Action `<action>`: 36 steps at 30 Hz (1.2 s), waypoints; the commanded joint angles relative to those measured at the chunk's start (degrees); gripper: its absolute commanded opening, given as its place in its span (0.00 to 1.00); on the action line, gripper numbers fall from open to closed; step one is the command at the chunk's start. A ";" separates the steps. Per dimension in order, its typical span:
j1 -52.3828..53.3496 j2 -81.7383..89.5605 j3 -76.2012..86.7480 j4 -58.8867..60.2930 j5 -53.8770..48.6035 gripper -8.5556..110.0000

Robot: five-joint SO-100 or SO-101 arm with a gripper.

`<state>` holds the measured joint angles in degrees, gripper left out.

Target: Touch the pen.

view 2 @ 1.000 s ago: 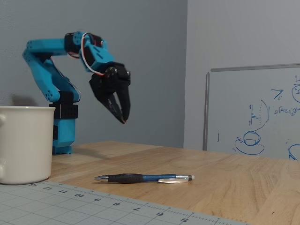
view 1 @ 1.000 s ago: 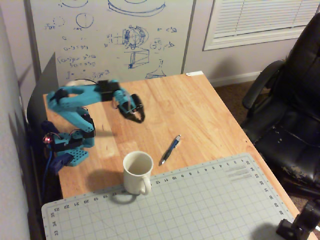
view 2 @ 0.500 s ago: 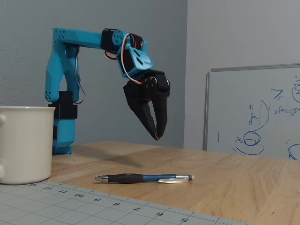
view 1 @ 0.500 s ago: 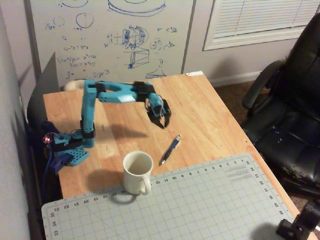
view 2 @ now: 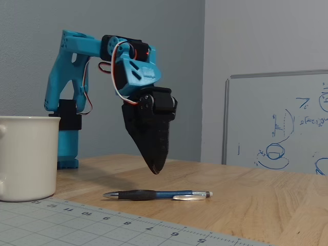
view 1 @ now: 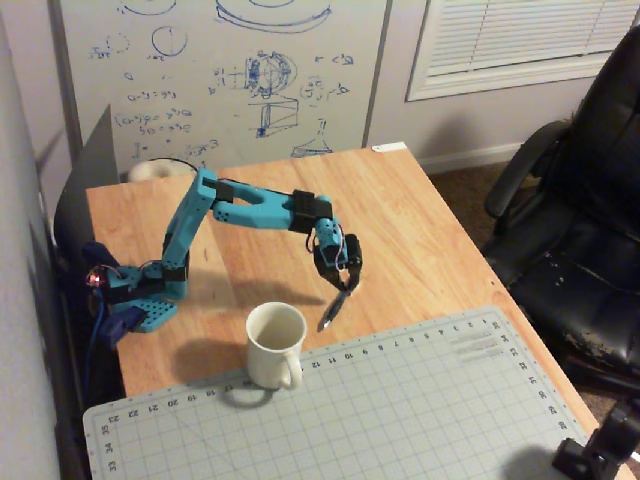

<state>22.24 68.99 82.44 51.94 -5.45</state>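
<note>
The pen (view 2: 157, 195) lies flat on the table (view 2: 246, 195), right under the closed gripper (view 2: 155, 169). The tip hangs just above it, not touching.

light: dim, warm indoor | shadows: soft, on table (view 1: 420, 230) | overhead view: grainy | fixed view: sharper

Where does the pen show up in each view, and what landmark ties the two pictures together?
Overhead view: the pen lies on the wooden table just right of the white mug, under the gripper, near the cutting mat's top edge.
Fixed view: the pen lies flat at lower centre, below the gripper tip, right of the mug.
Shared landmark: the white mug; the pen lies to its right in both.
</note>
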 commanded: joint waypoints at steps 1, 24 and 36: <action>0.44 1.49 -5.01 -0.18 -0.53 0.08; 0.18 -4.04 -5.45 -0.70 -0.53 0.08; 0.09 -3.60 -5.45 -0.53 -0.53 0.08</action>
<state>22.32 63.28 81.56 51.94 -5.45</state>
